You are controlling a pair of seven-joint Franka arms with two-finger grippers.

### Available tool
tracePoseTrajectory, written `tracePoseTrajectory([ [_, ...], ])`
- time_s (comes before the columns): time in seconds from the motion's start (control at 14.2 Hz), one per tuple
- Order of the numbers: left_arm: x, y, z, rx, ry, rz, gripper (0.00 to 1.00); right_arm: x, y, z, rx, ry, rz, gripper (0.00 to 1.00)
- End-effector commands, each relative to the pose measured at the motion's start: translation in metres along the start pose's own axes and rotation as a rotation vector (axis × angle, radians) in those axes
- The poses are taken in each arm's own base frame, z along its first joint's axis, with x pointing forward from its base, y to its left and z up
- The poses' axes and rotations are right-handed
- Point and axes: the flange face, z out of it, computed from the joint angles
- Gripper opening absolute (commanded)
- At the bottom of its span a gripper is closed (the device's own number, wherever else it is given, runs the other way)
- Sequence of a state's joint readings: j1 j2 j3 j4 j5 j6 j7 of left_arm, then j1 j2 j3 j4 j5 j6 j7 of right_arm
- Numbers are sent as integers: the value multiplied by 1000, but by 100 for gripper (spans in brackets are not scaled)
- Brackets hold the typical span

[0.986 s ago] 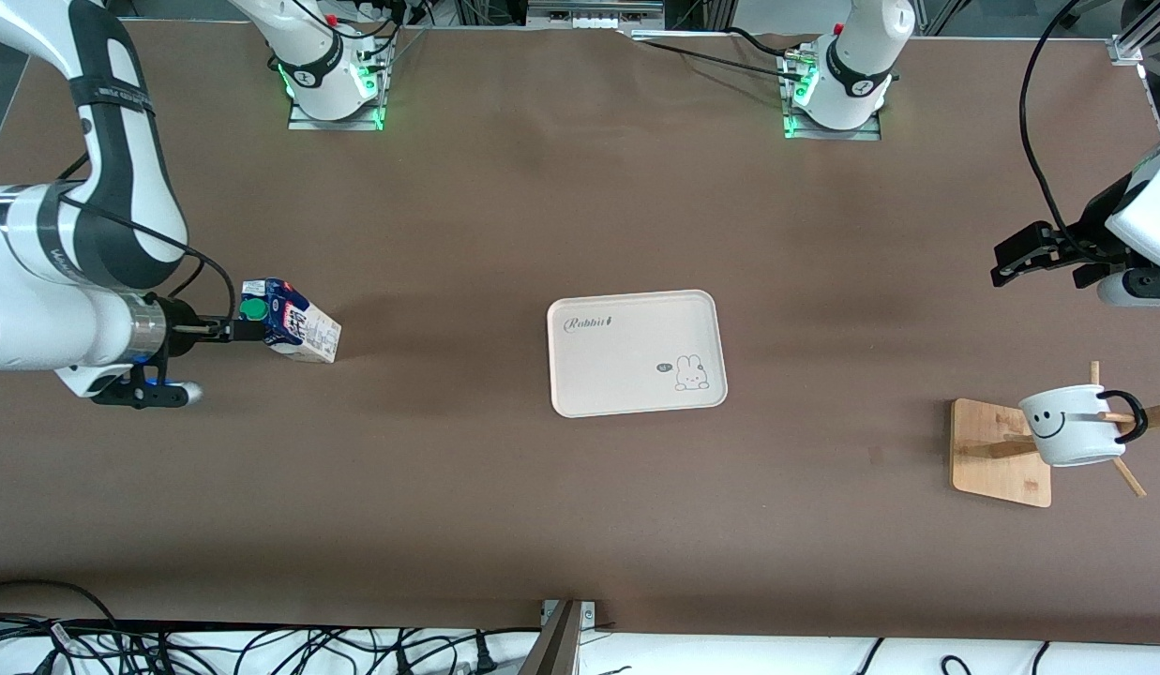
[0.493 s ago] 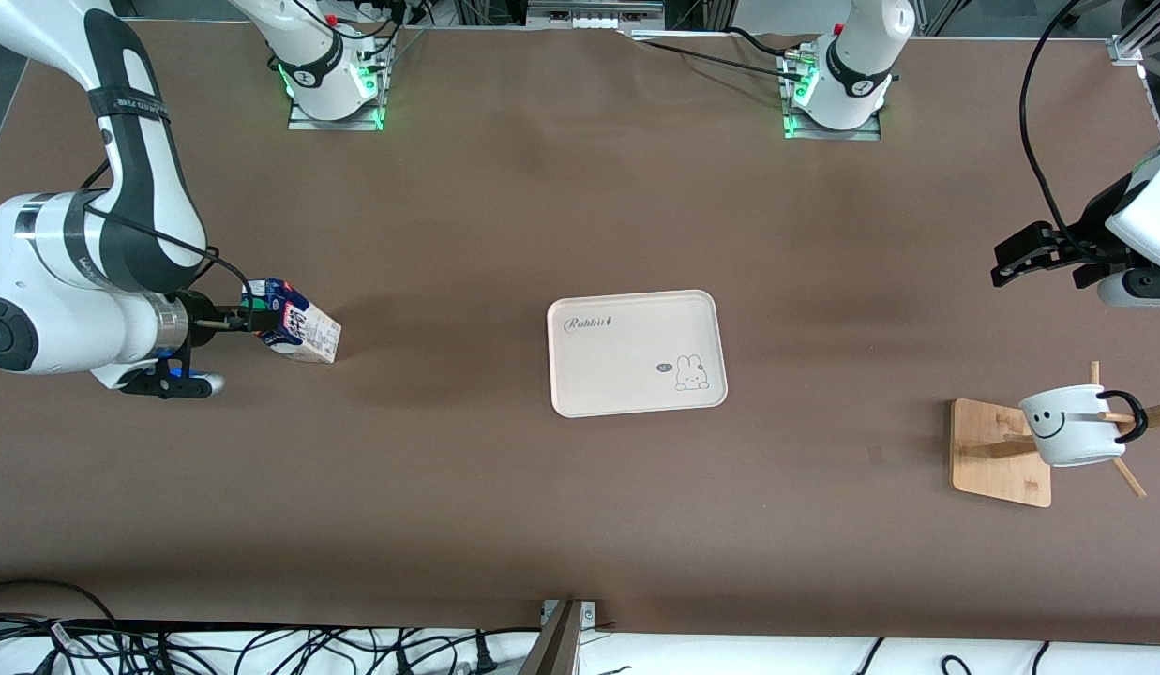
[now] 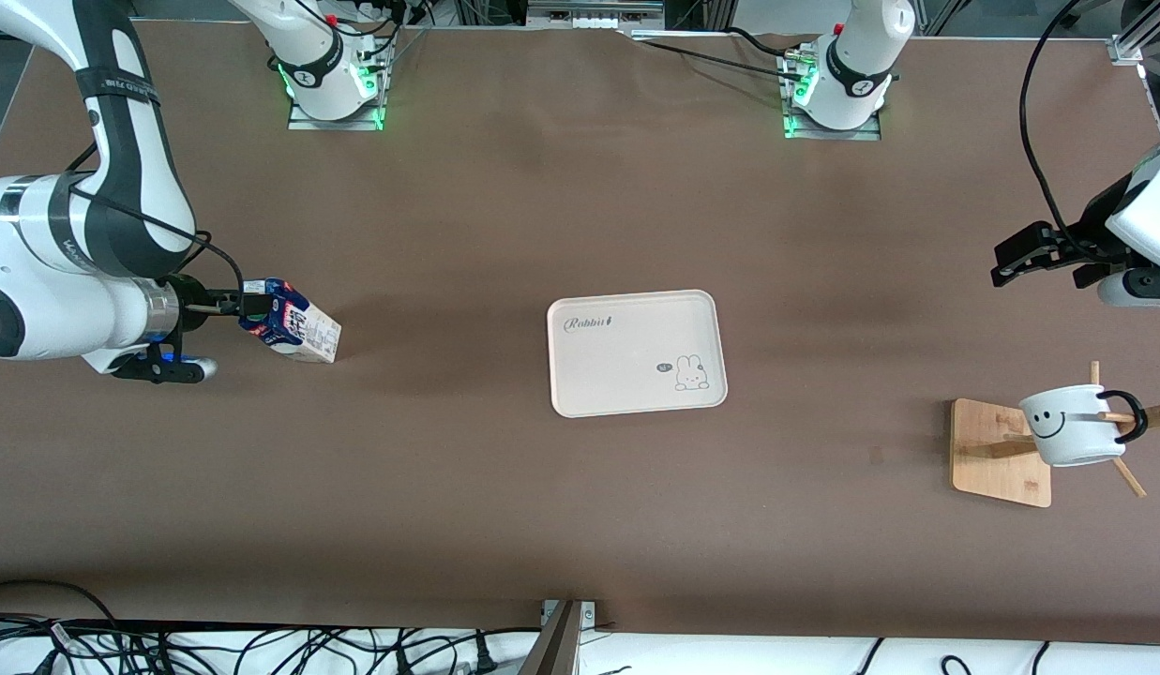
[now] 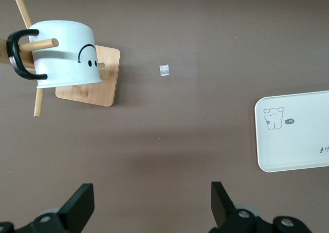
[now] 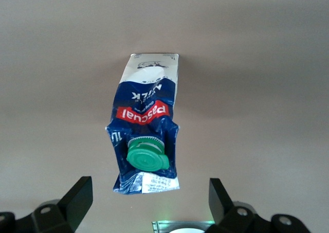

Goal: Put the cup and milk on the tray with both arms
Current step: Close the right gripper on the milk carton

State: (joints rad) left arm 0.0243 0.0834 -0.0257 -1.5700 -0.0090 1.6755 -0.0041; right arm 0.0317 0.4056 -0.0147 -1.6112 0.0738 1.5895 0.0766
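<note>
Crumpled at its blue top, the milk (image 5: 146, 125) (green-capped) sits before the wide-open, empty right tool (image 5: 146, 202).

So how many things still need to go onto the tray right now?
2. The milk stands on the table toward the right arm's end, right at the open right gripper. The cup hangs on the wooden rack toward the left arm's end. The tray holds nothing.

Off-task things on the brown table

A wooden rack (image 3: 1000, 453) with a flat square base and slanting pegs stands at the left arm's end of the table (image 3: 542, 206). A small pale scrap (image 4: 164, 70) lies near the rack, toward the table's middle. Black cables (image 3: 261, 647) tangle along the near edge, beside a metal bracket (image 3: 561, 637).
</note>
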Motion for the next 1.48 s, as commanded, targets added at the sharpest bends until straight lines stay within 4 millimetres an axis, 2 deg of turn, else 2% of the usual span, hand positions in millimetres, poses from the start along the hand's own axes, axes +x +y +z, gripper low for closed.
tracePoseTrajectory([
  [0.0, 3, -2, -6, 4, -4, 11, 100, 1, 2, 17, 12, 3, 0, 100],
  [0.14, 3, -2, -5, 4, -7, 11, 100, 3, 2, 26, 14, 11, 2, 100],
  [1.2, 3, 5, -6, 3, -5, 22, 100, 15, 2, 44, 14, 5, 5, 100],
  [1.34, 3, 8, -6, 3, -4, 26, 100, 16, 2, 46, 15, 3, 4, 97],
  [1.41, 3, 8, -6, 3, -4, 28, 100, 16, 2, 46, 15, 3, 4, 89],
])
